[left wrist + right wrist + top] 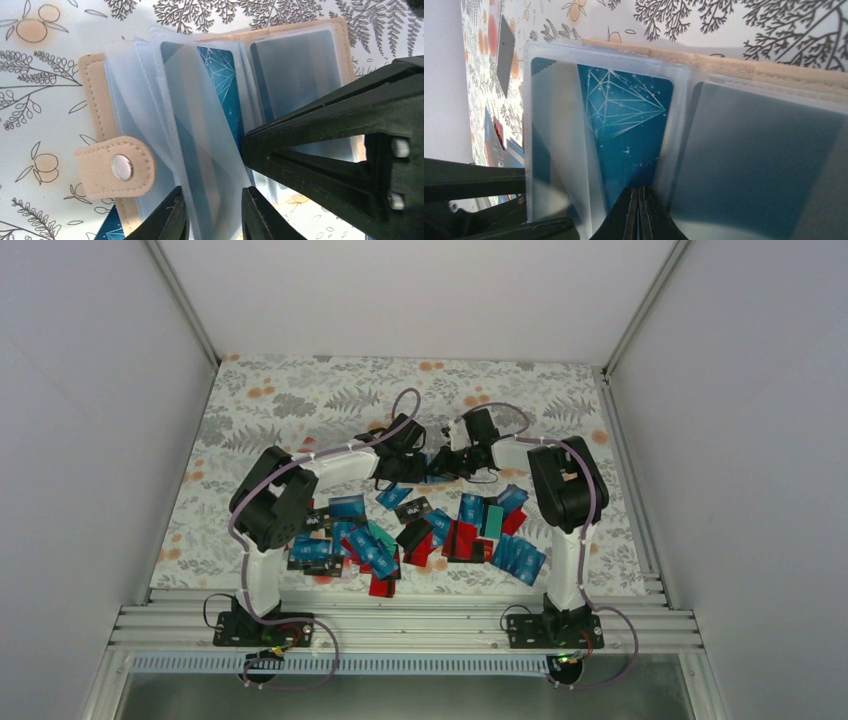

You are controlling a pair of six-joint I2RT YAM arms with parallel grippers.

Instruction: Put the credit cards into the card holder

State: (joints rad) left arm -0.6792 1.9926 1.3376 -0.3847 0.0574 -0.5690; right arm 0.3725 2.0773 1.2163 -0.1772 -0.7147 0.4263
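Note:
The beige card holder [94,95] lies open on the floral cloth, its clear plastic sleeves fanned up. A blue credit card [220,75] sits in one sleeve. My left gripper [215,216] is closing on a bundle of the clear sleeves near the snap tab [121,166]. My right gripper [638,200] is shut on the near edge of the blue card [624,115], which is partly inside a sleeve of the holder [724,62]. In the top view both grippers, left [415,466] and right [455,462], meet at mid-table and hide the holder.
Several loose credit cards [420,532], blue, red, black and teal, lie scattered in front of the arms towards the near edge. White walls enclose the table on three sides. The right arm's black finger [350,145] crosses the left wrist view.

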